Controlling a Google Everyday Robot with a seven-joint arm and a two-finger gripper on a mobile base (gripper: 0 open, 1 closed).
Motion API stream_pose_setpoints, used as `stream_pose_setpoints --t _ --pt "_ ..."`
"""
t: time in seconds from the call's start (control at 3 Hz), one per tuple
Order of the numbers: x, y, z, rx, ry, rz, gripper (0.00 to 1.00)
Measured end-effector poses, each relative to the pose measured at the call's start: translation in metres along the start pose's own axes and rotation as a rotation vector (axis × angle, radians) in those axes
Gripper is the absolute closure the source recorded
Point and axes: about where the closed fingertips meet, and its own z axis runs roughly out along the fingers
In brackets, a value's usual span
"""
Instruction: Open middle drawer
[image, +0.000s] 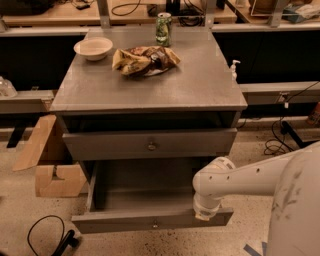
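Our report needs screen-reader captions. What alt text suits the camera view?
The middle drawer of the grey cabinet is pulled out, the robot's gripper at its front edge, right of the knob. A bowl, snack bag and green can sit on top.

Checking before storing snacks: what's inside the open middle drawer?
The middle drawer shows bare grey floor; its right side is partly hidden behind the arm, whose end effector sits at the front edge.
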Motion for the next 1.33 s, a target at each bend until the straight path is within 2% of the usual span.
stream_pose_setpoints --t 0.33,0.67,1.0,1.33 --pt "-0.0002 -0.0006 0.0 0.0 0.0 0.0 0.91" --pt "0.0003 0.0002 0.0008 -0.002 0.001 0.0 0.75" --pt "0.0007 0.001 0.0016 -0.004 0.002 0.0 0.51" --pt "0.0013 0.002 0.0027 -0.007 0.003 0.0 0.2"
